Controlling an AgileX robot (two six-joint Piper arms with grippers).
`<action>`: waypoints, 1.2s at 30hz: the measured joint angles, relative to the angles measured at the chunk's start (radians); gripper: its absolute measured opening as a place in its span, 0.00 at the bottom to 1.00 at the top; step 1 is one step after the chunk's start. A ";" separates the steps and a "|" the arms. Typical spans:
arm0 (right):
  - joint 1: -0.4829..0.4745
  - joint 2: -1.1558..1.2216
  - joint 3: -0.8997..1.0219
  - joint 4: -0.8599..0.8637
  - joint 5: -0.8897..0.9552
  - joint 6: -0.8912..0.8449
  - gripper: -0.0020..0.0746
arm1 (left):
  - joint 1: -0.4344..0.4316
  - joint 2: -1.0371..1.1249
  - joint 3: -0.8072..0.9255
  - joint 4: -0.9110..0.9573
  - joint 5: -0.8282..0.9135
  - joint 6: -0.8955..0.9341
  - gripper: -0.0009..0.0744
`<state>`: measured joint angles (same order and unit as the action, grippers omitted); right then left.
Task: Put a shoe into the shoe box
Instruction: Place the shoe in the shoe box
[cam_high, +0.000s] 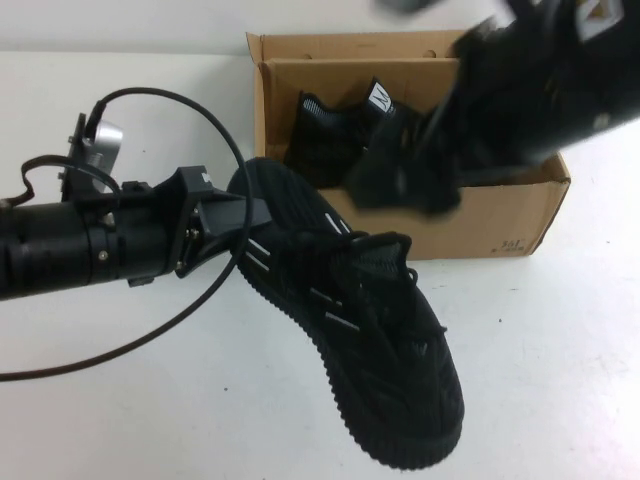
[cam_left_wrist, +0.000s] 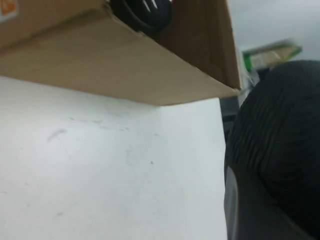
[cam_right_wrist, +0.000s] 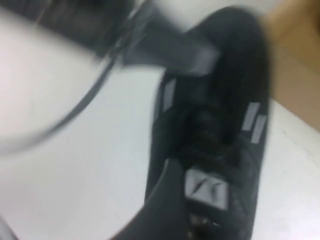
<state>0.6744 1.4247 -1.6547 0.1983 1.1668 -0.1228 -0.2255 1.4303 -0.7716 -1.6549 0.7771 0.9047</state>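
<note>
Nearest in the high view: one black shoe (cam_high: 370, 330) held tilted above the white table (cam_high: 120, 420), heel toward the camera side, toe at the left gripper (cam_high: 232, 215). The left gripper is clamped on that toe, arm reaching in from the left. A black cable (cam_high: 200, 300) loops from the arm across the table.

Beyond it stands the shoe box (cam_high: 500, 220), open at the top. A second shoe (cam_high: 335, 135) lies inside, at the box's left part. The right gripper (cam_high: 405, 180) hangs blurred over the box's near wall and partly hides the interior; its fingers stand apart, holding nothing that can be seen.

Left wrist view adds the box's outer wall (cam_left_wrist: 125, 65) from low down, with dark ribbed sole (cam_left_wrist: 280, 135) filling one side; a gripper finger shows at the lower right there.

Right wrist view, blurred, shows the held shoe's white tongue label (cam_right_wrist: 207, 187) and pale side dashes (cam_right_wrist: 255, 120), which the high view gives only faintly.
</note>
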 joint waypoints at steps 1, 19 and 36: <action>-0.019 -0.004 0.000 0.002 -0.008 0.088 0.85 | 0.000 0.000 0.000 0.000 -0.014 0.000 0.22; -0.200 0.003 0.435 0.719 -0.458 0.555 0.85 | 0.000 -0.040 -0.013 -0.013 -0.249 0.036 0.22; -0.196 0.106 0.445 1.002 -0.532 0.463 0.85 | 0.000 -0.041 -0.017 -0.021 -0.300 0.037 0.22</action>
<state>0.4785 1.5305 -1.2099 1.2005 0.6349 0.3407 -0.2255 1.3890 -0.7891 -1.6757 0.4775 0.9421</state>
